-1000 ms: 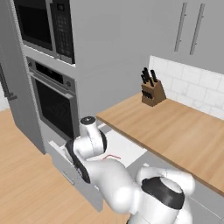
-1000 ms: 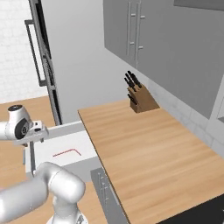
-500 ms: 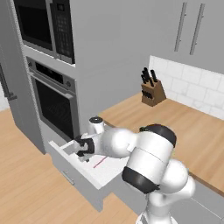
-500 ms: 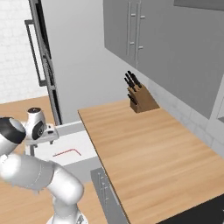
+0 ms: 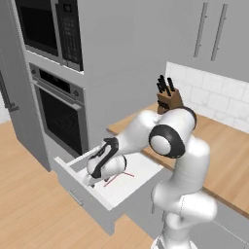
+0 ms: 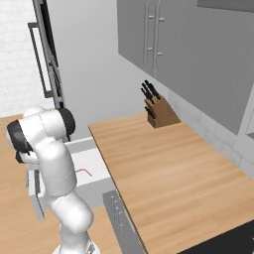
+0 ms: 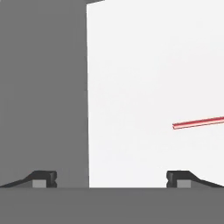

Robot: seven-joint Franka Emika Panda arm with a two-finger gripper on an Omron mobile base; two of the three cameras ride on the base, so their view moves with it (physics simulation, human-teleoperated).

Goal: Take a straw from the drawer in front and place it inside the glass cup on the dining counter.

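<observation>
the gripper (image 7: 111,179) hangs with its 2 dark tips spread wide, holding nothing, over the drawer (image 5: 127,190). on the smooth white drawer floor lies the thin red straw (image 7: 199,122), at 2 o'clock from the tips and apart from them.

Base cameras flank the drawer (image 5: 104,194); hand camera looks closely inside.

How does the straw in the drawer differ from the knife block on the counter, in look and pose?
The straw is thin and red; the knife block is chunky brown wood with dark handles sticking up. The straw lies flat on the white floor of the open drawer; the knife block stands on the wood counter. Both are untouched.
</observation>
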